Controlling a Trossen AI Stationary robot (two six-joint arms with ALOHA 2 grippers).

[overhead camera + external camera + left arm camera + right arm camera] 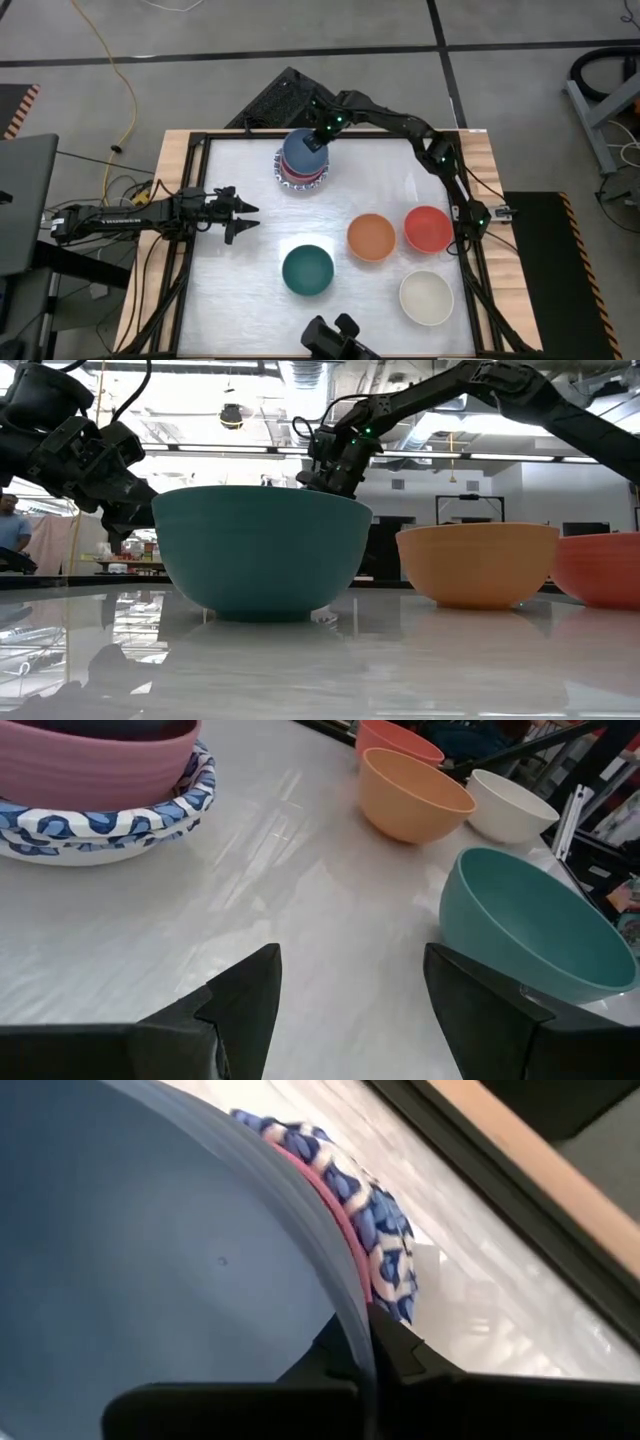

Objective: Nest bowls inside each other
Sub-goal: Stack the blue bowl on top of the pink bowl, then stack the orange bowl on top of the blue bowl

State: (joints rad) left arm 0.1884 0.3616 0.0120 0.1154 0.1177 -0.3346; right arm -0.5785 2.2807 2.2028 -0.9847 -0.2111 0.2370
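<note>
Pinched shut on the rim of the blue bowl (150, 1250) were the fingers (400, 1355) of the right gripper (318, 137), one finger inside the wall and one outside. That bowl was seen held tilted at the top of a stack at the far middle of the table (240, 290) — beneath it a pink bowl (100, 775) was nested in the white bowls with blue patterned rims (110, 825), whose edges showed around it. How many patterned bowls were in the stack could not be told.

The fingers (245, 1005) of the left gripper (243, 217) were spread apart with nothing between them, held low over the left side of the table and pointed toward the middle.

Four bowls were left standing singly on the near and right part of the table, each upright and with nothing in it. The dark green bowl (307, 270) was nearest the left gripper. The orange bowl (371, 237) was set just to its right and farther back, and the red bowl (428, 229) was close beside the orange one, near the right rail. The cream bowl (427, 297) was placed nearer the front edge, below the red one in the high view. None of these four was touched by either gripper.
</note>
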